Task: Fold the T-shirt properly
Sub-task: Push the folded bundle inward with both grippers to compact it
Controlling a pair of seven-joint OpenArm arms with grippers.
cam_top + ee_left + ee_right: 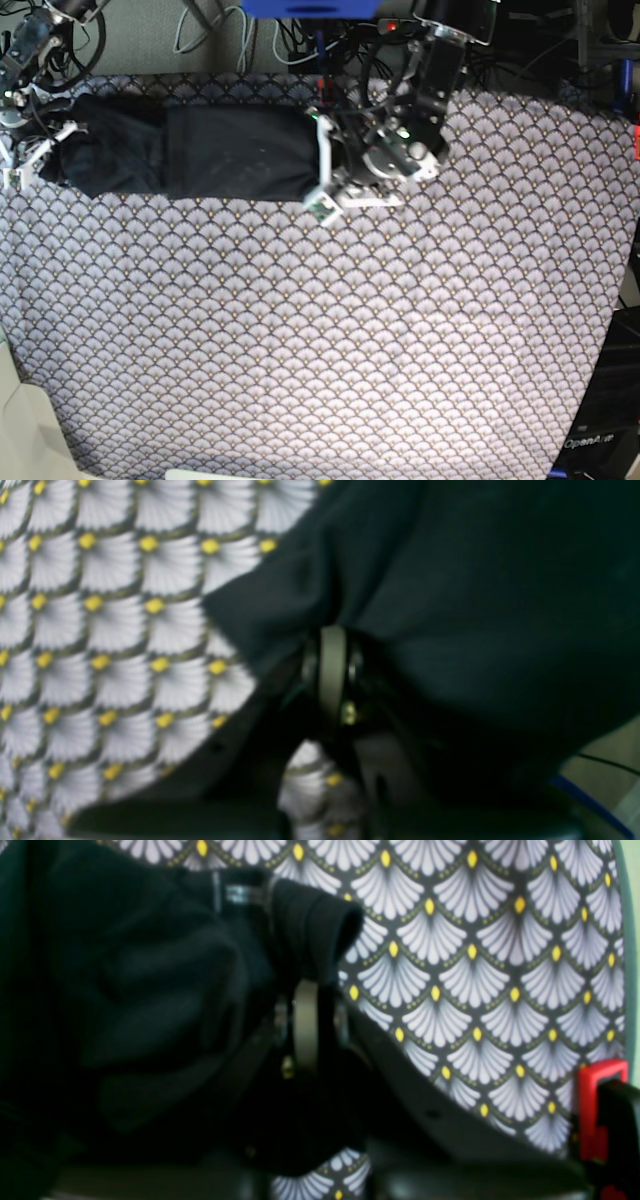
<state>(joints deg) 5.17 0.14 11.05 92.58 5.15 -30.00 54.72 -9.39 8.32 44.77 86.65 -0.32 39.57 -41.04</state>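
left wrist: left gripper [332, 645] jaws pinched onto the shirt [450, 605], which fills the right of the frame.
right wrist: right gripper [305, 990] jaws closed on a rolled shirt edge, upper centre.
base: shirt a long narrow band across the upper left of the table [350, 340], an arm at each end.
step: likely mid-fold, ends held.
next: bring both ends over together, evenly.

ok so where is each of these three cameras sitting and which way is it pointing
Left wrist: rides the left arm, looks along the left gripper into the T-shirt.
Right wrist: rides the right arm, looks along the right gripper at bunched shirt fabric over the patterned cloth.
Base: overhead, looking straight down; both arms hold the ends of the stretched shirt.
All views share the shirt and cloth.
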